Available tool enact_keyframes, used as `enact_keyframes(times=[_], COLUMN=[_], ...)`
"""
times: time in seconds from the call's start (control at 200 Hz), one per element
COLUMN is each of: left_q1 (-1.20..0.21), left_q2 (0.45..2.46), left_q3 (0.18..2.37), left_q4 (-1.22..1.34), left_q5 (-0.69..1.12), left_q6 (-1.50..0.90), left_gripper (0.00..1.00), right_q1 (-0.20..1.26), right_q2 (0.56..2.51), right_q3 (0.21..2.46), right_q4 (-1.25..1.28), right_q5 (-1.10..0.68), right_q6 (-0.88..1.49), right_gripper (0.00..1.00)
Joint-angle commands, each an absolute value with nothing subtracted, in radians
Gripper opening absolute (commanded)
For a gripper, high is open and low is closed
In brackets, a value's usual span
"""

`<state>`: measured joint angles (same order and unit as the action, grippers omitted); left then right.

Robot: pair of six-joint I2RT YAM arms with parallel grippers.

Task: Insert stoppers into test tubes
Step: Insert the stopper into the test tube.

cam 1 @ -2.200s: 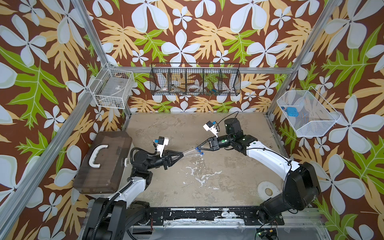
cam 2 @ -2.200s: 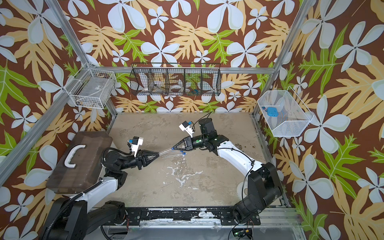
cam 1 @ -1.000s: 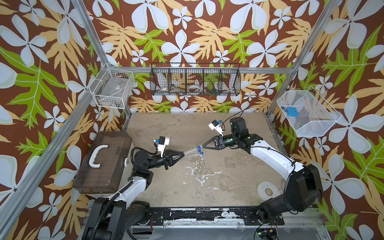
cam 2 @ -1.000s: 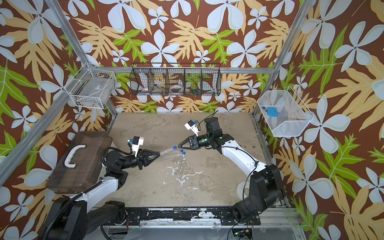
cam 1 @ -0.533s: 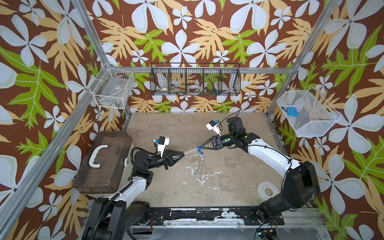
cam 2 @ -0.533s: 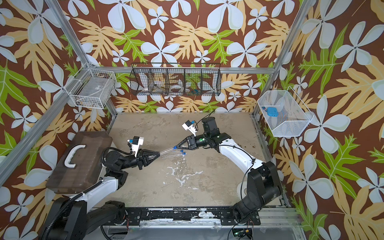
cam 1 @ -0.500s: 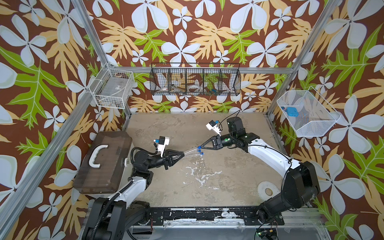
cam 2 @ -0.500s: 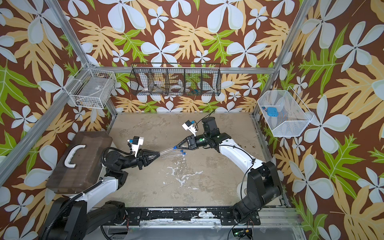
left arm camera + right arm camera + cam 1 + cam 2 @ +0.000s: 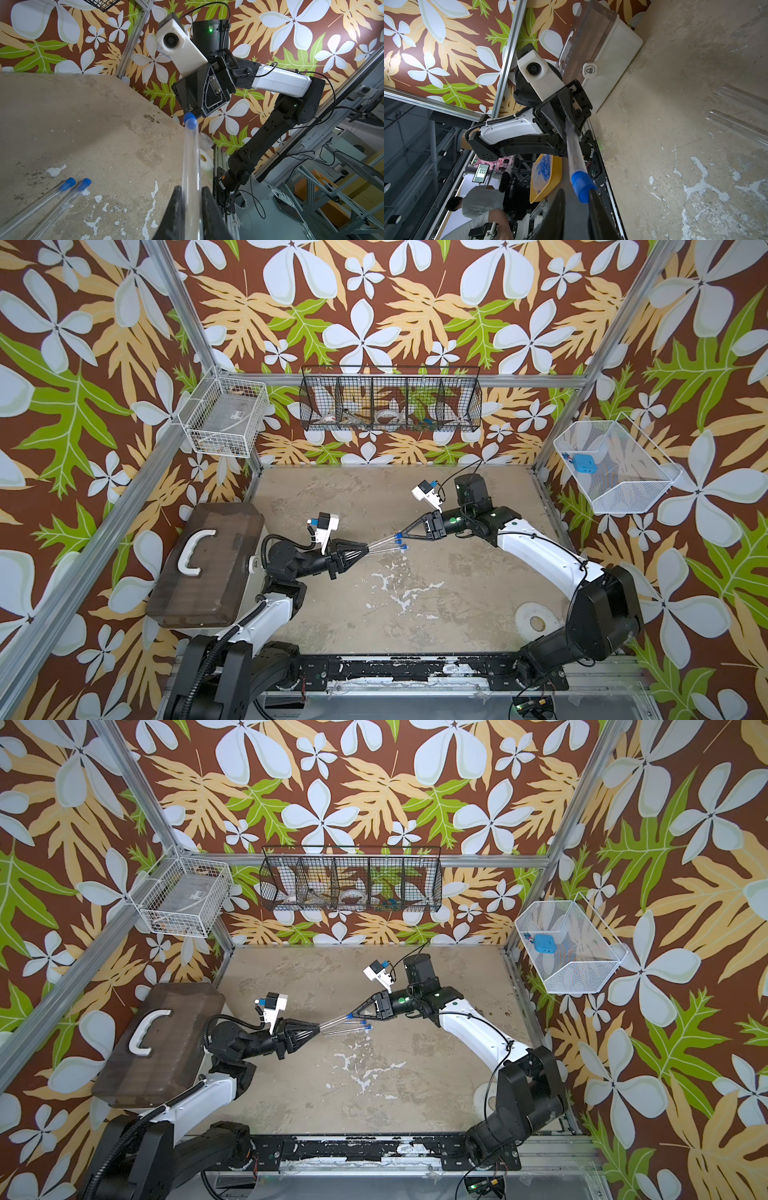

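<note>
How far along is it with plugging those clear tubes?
Nearly finished, it seems. Done: two tubes lie on the table, each with a blue stopper in its end. In hand: the left pincer holds the third tube off the table, and the right pincer is at the third stopper on its tip. Left: pressing that one home, if it isn't already, and setting the tube down.

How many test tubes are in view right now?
3. One tube is clamped in the left tool, its stopper at the right tool. Two stoppered tubes lie side by side on the table. None seems hidden.
</note>
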<state>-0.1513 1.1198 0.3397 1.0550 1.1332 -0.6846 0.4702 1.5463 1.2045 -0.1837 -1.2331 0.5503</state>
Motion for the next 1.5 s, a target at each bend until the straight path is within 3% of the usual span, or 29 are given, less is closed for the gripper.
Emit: enact_keyframes(times=[0.0, 0.626, 1.036, 1.497], left_q1=[-0.152, -0.153, -0.154, -0.156], left_q2=[1.117, 1.117, 1.121, 1.120], left_q3=[0.341, 0.344, 0.344, 0.342], left_q4=[1.078, 1.077, 1.090, 1.112], left_q5=[1.136, 1.139, 1.141, 1.141], left_q6=[-0.681, -0.683, -0.695, -0.712], left_gripper=[0.00, 0.00, 0.00, 0.00], right_q1=[0.475, 0.492, 0.505, 0.534], right_q2=[1.549, 1.562, 1.574, 1.598], right_q3=[1.216, 1.213, 1.209, 1.212], right_q4=[-0.188, -0.183, -0.148, -0.146], right_q5=[-1.245, -1.255, -1.273, -1.278], right_q6=[0.535, 0.533, 0.554, 0.550], right_gripper=[0.23, 0.19, 0.00, 0.00])
